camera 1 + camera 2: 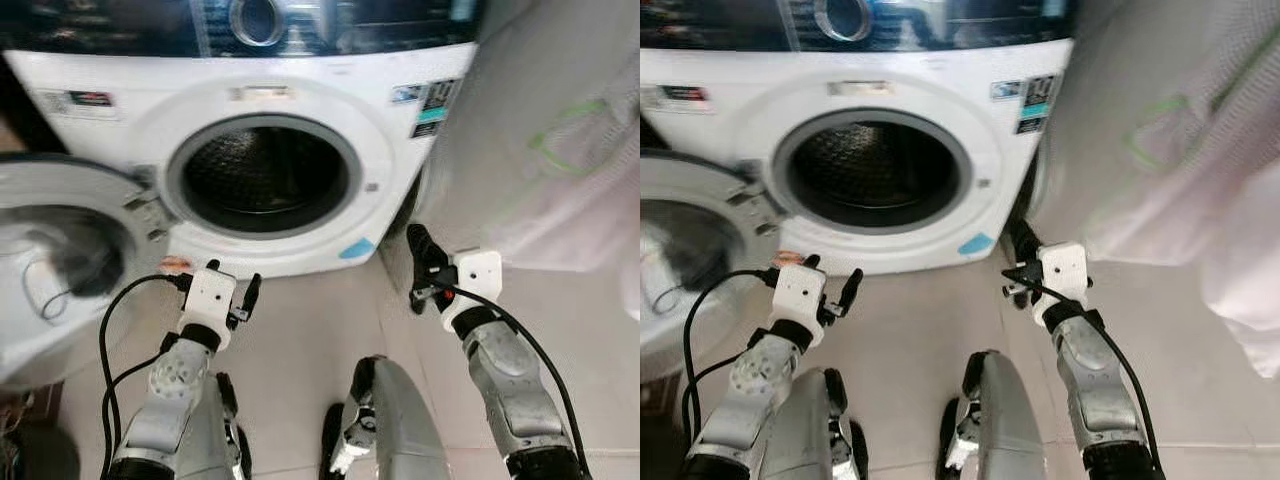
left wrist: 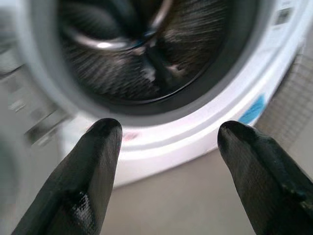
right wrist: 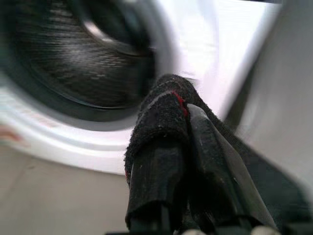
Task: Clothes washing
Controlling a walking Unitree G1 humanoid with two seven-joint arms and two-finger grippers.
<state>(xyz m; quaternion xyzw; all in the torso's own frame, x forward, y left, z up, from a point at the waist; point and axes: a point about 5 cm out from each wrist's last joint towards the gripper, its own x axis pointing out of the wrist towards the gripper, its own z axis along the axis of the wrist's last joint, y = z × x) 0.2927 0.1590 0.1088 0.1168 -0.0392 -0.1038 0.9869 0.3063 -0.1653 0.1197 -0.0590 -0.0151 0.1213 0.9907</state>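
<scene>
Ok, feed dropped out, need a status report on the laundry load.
Right gripper shut on black sock. Left gripper open, empty. Washer door open, drum ahead. Path clear.

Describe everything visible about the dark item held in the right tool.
The dark cloth is a small black piece of fuzzy, terry-like fabric with a thin red stitch or trim near its top edge. It is folded over and draped around the fingers of the right tool, which is shut on it. It is held low in front of the washing machine, right of the open drum.
</scene>
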